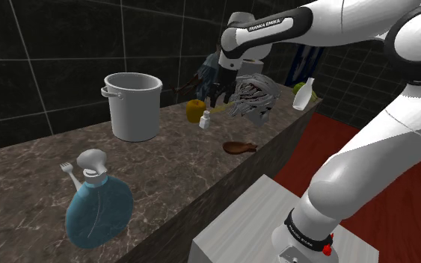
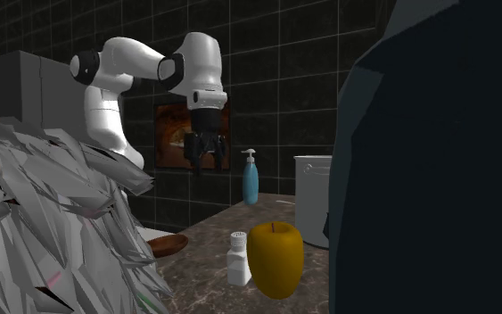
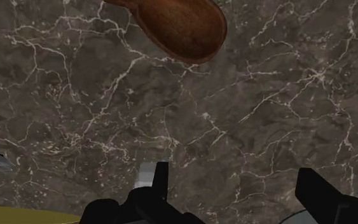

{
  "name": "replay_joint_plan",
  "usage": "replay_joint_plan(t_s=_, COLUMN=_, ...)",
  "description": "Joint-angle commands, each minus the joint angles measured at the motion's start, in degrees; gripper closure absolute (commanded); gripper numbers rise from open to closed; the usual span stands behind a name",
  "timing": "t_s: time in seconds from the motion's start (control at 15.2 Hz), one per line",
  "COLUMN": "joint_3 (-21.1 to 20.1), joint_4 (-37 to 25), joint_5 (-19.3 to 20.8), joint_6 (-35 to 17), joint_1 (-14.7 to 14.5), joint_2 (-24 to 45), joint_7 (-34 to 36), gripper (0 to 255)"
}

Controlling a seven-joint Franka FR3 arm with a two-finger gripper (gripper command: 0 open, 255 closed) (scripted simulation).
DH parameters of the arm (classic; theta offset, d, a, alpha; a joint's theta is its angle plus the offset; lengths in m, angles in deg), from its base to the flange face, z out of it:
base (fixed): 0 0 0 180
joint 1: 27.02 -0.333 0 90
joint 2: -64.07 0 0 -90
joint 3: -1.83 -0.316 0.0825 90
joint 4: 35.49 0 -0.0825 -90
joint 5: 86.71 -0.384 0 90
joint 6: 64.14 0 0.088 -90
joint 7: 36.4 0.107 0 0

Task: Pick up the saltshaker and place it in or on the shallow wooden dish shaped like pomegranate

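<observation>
- wooden dish (image 1: pixel 238 147), nearest the stand: flat on the marble counter (image 1: pixel 22 179), apart from the saltshaker.
- saltshaker (image 1: pixel 205 119): upright, long axis vertical, cap up, just beside a yellow apple (image 1: pixel 194 110).
- gripper (image 1: pixel 216 98): above the counter, fingers apart, empty.

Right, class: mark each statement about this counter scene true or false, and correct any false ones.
1. The saltshaker stands right beside the yellow fruit. True.
2. The gripper holds the saltshaker. False: it hangs open above it, holding nothing.
3. The saltshaker sits in the wooden dish. False: it stands on the counter, apart from the dish.
4. The grey pot stands upright. True.
</observation>
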Motion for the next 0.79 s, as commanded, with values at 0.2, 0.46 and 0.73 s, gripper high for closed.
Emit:
replay_joint_plan(t_s=0.2, joint_3=1.7, joint_4=-7.6, joint_5=-1.0, joint_6=-3.1, joint_1=1.0, joint_2=11.1, joint_7=-3.6, gripper=0)
replay_joint_plan(t_s=0.46, joint_3=2.5, joint_4=-15.1, joint_5=-2.2, joint_6=-4.1, joint_1=2.0, joint_2=20.0, joint_7=-6.3, gripper=0)
replay_joint_plan(t_s=0.73, joint_3=2.6, joint_4=-19.0, joint_5=-2.9, joint_6=-4.9, joint_1=2.8, joint_2=24.9, joint_7=-7.7, gripper=0)
